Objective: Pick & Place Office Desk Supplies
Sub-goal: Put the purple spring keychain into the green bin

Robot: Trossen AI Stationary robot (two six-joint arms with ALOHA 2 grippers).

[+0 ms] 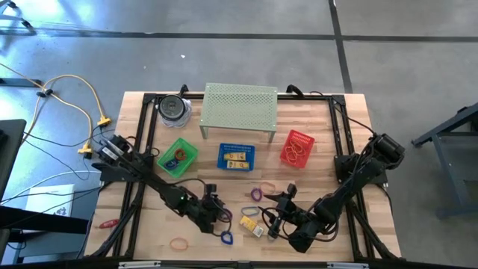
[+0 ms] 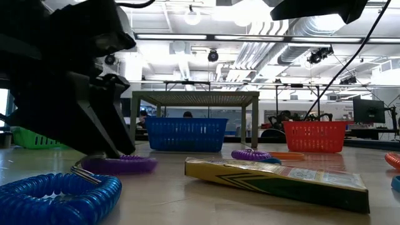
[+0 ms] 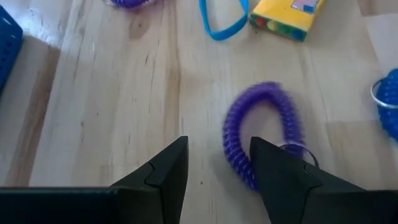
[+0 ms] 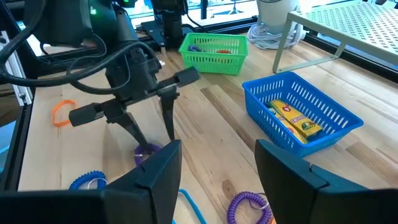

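Observation:
The office desk supplies lie loose on the near middle of the wooden table. Among them are a purple coil loop, a blue coil loop, a thin blue band and a yellow crayon box. My left gripper is open and slants down over the purple coil. One side of the coil lies between its fingers, and one finger stands over the loop's inside. My right gripper hangs open above the table to the right of the loose items, with nothing between its fingers. My left gripper stands astride one side of the purple coil loop, which lies flat on the table. The fingers come slanting down from the table's left. I cannot tell whether a finger touches the coil.
At the back stand a green basket, a blue basket with yellow boxes, a red basket, a perforated shelf and a round jar. An orange band lies near the front edge.

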